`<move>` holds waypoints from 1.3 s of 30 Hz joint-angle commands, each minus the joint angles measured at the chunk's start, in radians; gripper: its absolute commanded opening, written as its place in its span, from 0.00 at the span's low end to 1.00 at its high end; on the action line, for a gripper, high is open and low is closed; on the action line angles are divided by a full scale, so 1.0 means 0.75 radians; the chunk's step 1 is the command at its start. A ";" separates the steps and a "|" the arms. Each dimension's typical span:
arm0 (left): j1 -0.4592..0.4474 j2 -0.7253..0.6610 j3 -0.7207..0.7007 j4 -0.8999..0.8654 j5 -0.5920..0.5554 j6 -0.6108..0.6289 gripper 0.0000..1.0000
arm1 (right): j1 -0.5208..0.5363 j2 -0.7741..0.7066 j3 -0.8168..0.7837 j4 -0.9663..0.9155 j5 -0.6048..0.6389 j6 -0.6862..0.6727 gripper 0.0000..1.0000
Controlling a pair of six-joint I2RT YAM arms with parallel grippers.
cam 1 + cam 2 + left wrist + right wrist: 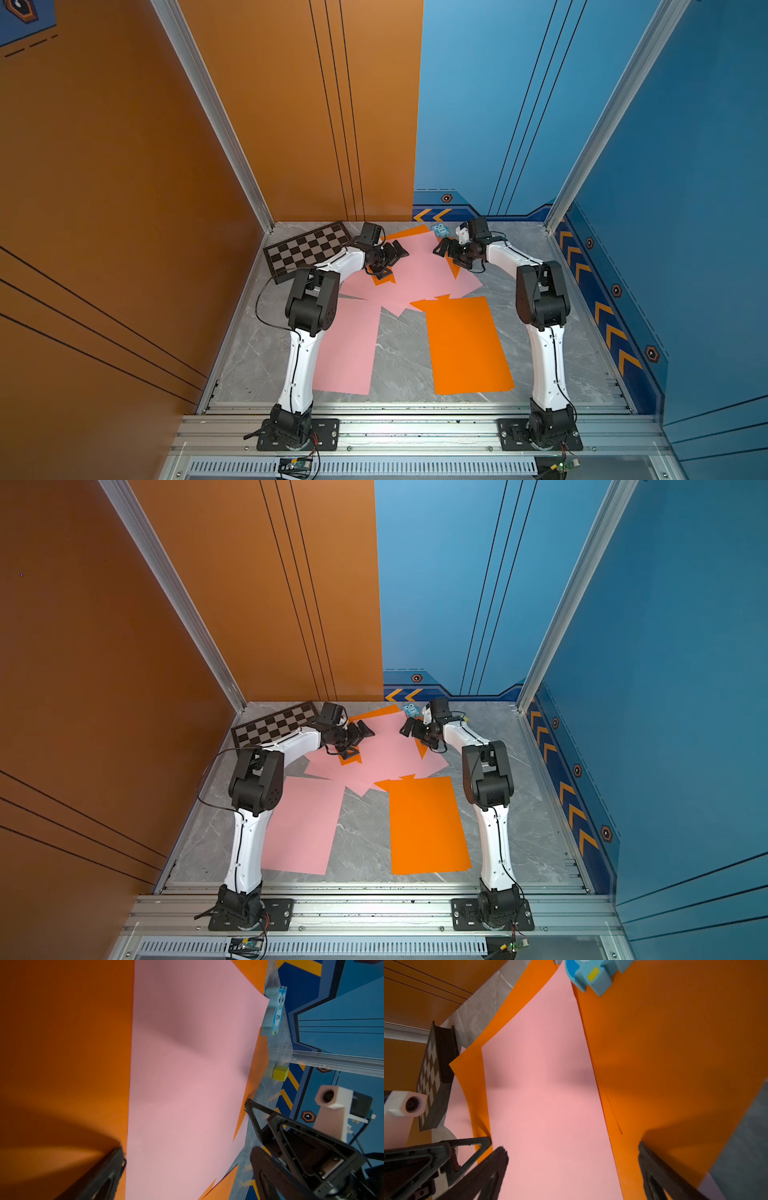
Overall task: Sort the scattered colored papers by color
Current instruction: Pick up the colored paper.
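Colored papers (415, 266): pink sheet (349, 345) lower centre-left and orange sheet (465, 345) lower centre-right, apart; mixed overlapping heap (432, 282) mid-frame behind.
Risk: a pinch may drag two stacked colours together, since thin sheets cling.
Left gripper (392, 262): jaws spread, empty, low over the heap.
Right gripper (446, 254): likewise, facing it.

At the far middle of my worktop (399, 349) I see a heap of papers (419, 270) overlapping; the board (305, 249) lies in the far left corner, the owl block (439, 230) behind the heap. Nearer the bases, one sheet (349, 349) left, another sheet (465, 345) right, both touching the heap.
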 commanded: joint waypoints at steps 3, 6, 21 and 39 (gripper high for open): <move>0.002 0.090 0.018 -0.061 0.057 -0.013 0.98 | 0.044 0.082 -0.102 -0.053 -0.169 0.078 0.99; 0.000 0.097 0.035 -0.062 0.073 -0.014 0.98 | 0.050 0.083 -0.118 -0.027 -0.202 0.097 0.97; 0.006 0.115 0.036 -0.061 0.103 -0.009 0.98 | 0.044 0.037 -0.172 0.168 -0.384 0.213 0.97; 0.022 0.094 0.055 -0.051 0.154 -0.011 0.98 | 0.071 -0.008 -0.190 0.221 -0.373 0.276 0.41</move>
